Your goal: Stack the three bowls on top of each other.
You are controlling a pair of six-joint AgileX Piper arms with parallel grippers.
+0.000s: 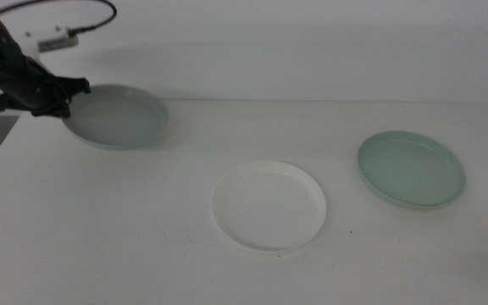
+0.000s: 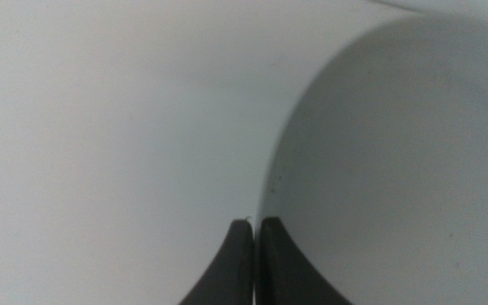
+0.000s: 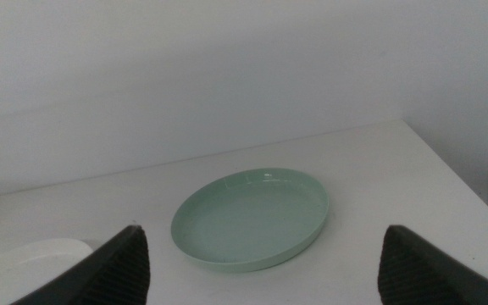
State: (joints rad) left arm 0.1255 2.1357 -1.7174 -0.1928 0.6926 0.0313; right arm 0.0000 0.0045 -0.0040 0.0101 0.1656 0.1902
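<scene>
1. Nearest to us in the middle view lies the white, shallow round plastic bowl (image 1: 268, 206), flat on the white table (image 1: 125, 237), a little to the right of the table's middle and free of both arms.
2. To its right and slightly farther back we see the pale mint green shallow round plastic bowl (image 1: 412, 169), also flat on the table, near the white one with a clear gap between them.
3. The right wrist view shows that green bowl (image 3: 252, 218) resting upright in front of a plain wall, with an edge of the white bowl (image 3: 49, 252) at one side.
4. The right gripper (image 3: 261, 271) does not show in the middle view; in its own wrist view its two dark jaws stand wide apart with nothing between them, drawn back from the green bowl.
5. Far left above the back of the table hangs the grey-blue shallow round plastic bowl (image 1: 117, 115), well apart from the other two.
6. The left gripper (image 1: 60, 98) reaches in from the left and meets that bowl at its left rim.
7. In the left wrist view we see the left gripper's (image 2: 254, 227) jaws pressed close on the thin rim of the grey-blue bowl (image 2: 396, 161), one jaw inside the dish and one outside.
8. The bowl's base hangs clear of the table.
</scene>
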